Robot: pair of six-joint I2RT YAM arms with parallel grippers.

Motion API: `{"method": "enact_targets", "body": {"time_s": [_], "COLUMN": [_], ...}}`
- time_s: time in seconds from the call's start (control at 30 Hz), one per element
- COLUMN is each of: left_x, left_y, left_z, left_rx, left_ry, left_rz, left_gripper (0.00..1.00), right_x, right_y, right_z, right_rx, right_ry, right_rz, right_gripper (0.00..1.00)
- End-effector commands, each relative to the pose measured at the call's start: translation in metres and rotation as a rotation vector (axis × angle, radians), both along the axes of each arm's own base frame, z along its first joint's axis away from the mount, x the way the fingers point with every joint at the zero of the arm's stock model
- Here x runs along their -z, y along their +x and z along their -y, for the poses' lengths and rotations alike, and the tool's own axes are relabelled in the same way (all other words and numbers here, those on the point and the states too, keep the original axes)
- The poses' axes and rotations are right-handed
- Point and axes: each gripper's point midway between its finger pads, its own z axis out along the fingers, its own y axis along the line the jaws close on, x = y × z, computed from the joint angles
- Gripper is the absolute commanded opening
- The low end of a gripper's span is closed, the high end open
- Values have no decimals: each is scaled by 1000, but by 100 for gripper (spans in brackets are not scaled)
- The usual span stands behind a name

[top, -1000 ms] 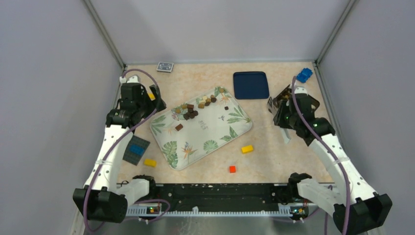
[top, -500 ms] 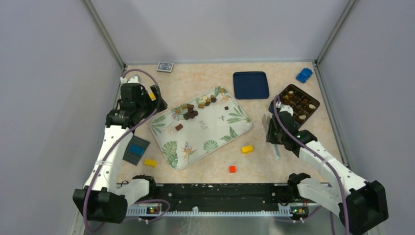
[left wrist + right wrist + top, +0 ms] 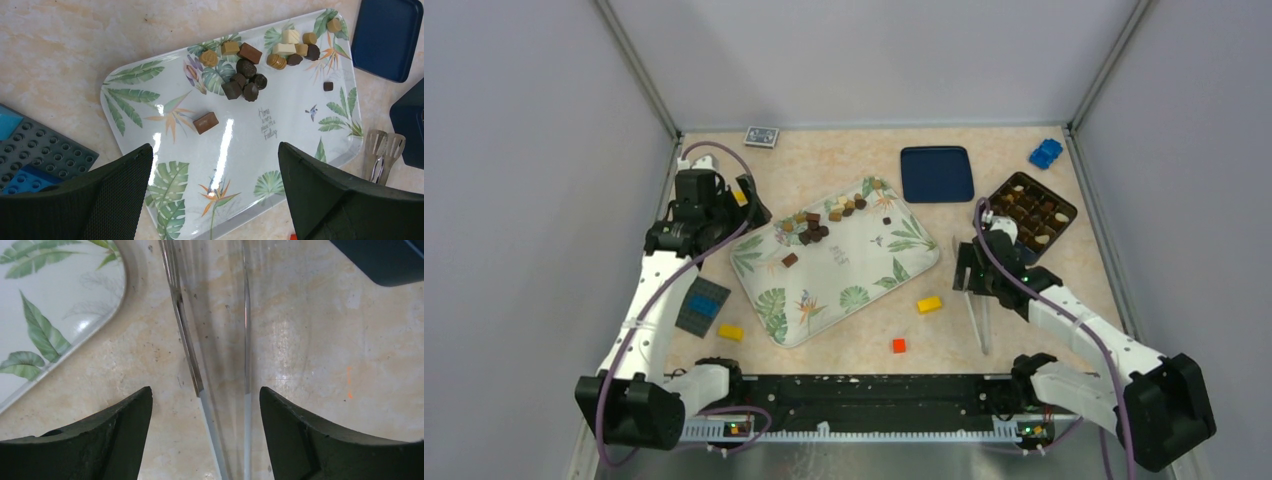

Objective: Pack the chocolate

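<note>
Most chocolate (image 3: 824,222) lies on the leaf-print tray (image 3: 854,265) at table centre. The compartment box (image 3: 1049,193) near the right edge looks partly filled, so packing is judged unfinished. The right end effector (image 3: 205,405) stands wide astride loose tongs (image 3: 981,325); the left end effector (image 3: 214,150) is wide, empty.

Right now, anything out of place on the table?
The tongs lie flat on the table, unheld, with the right gripper open around them. A yellow brick and a red brick lie loose near the tray. A few chocolates sit apart from the cluster on the tray.
</note>
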Motion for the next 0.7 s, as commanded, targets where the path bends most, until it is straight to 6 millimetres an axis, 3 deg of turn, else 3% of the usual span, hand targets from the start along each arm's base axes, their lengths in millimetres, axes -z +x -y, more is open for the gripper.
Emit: {"method": "enact_targets", "body": {"time_s": [0.0, 0.17, 0.27, 0.33, 0.47, 0.57, 0.67], "left_x": [-9, -8, -6, -5, -2, 4, 11], "left_y": [15, 20, 23, 24, 24, 24, 28], "left_z": [2, 13, 22, 25, 26, 23, 22], "left_rx": [14, 68, 96, 108, 118, 109, 114], "left_ry": [-6, -39, -75, -86, -80, -60, -48], "left_rz": [52, 59, 58, 51, 29, 18, 0], "left_gripper": [99, 99, 99, 99, 99, 99, 99], "right_x": [-56, -93, -97, -78, -63, -59, -45], "right_y": [35, 77, 118, 148, 203, 248, 276], "right_z": [-20, -36, -55, -69, -96, -111, -123], "right_rx": [-32, -66, -97, -109, -131, -125, -126], "right_ry": [47, 17, -25, -59, -14, -16, -14], "right_rz": [137, 197, 182, 124, 93, 108, 104], "right_gripper": [76, 74, 67, 64, 55, 54, 54]}}
